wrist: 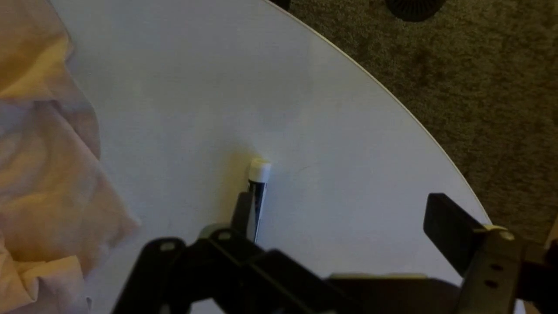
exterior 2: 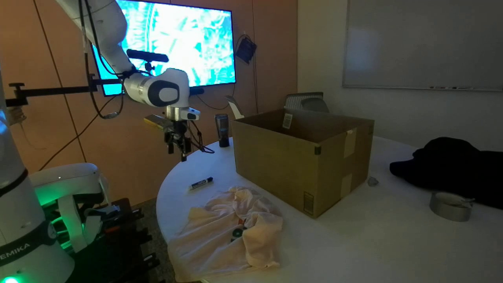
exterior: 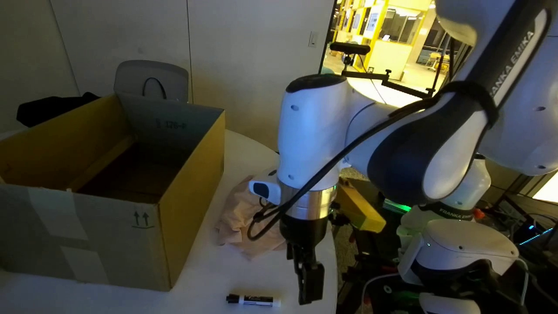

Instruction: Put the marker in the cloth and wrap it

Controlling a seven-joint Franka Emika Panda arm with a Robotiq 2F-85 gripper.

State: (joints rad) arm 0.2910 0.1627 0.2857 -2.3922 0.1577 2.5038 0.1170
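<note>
Marker found lying flat on the desk, near the cloth but not touching it. Claw noted raised above the desk, its two fingers spread well apart, nothing held between them.

Step in hand, as judged: approach for the pick-up. Neither placing nor wrapping has been done; the cloth lies in a loose, crumpled heap.

In the wrist view the marker is partly covered by one finger, the one on the cloth side, rather than centred in the gap. Next move therefore appears to call for a slight sideways correction toward the cloth, then a descent and a closing on the barrel. Descent without that correction would risk a fingertip landing on the marker.

Orientation: in an exterior view the long axis runs nearly level, black end toward the side of the cardboard box, white end on the claw's side. In the wrist view it runs close to up and down, leaning slightly, white end uppermost, black end hidden. The axis thus lies roughly square to the fingers' closing line, which should suit a grip across the barrel.
</note>
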